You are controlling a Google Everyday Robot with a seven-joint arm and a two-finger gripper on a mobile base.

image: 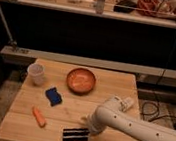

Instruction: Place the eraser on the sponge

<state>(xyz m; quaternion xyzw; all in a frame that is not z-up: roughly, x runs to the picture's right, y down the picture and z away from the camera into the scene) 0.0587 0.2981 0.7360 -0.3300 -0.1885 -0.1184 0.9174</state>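
1. The gripper [89, 130], jaws apart, sits at the 3 o'clock end of the eraser [75, 134].
2. The eraser lies flat near the 6 o'clock edge of the wooden table [115, 87].
3. The blue sponge [53, 95] lies at the eraser's 11 o'clock, well apart.
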